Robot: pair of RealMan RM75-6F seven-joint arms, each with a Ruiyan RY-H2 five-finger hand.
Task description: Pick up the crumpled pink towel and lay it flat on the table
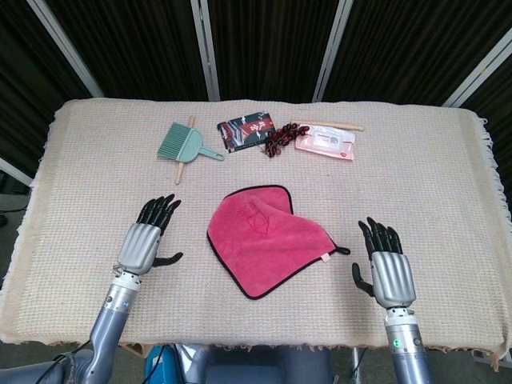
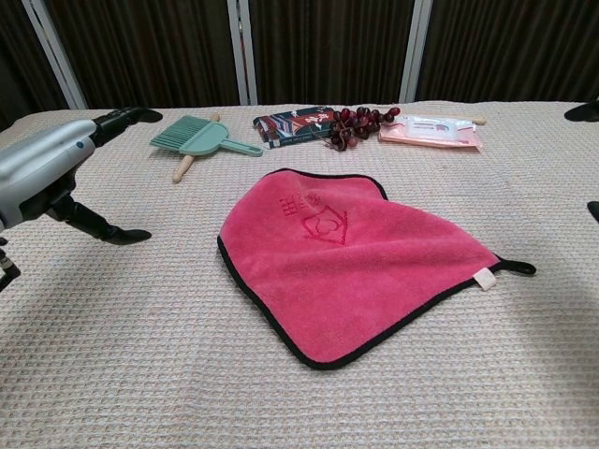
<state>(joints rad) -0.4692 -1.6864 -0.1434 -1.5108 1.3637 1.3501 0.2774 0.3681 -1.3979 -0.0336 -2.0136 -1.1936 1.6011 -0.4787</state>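
Observation:
The pink towel (image 1: 262, 237) with black trim lies rumpled and partly folded under on the table (image 1: 448, 184), shown also in the chest view as the towel (image 2: 346, 253). Its white tag and black loop point toward the right. My left hand (image 1: 146, 238) hovers left of the towel, fingers apart, holding nothing; the chest view shows this left hand (image 2: 51, 178) at the left edge. My right hand (image 1: 387, 264) is off to the right of the towel, open and clear of it. Only its fingertips (image 2: 585, 110) show at the chest view's right edge.
At the back of the table lie a green dustpan with brush (image 1: 186, 145), a dark printed packet (image 1: 249, 130), a dark red beaded bunch (image 1: 278, 140), a pink wipes pack (image 1: 326, 145) and a wooden stick (image 1: 328, 125).

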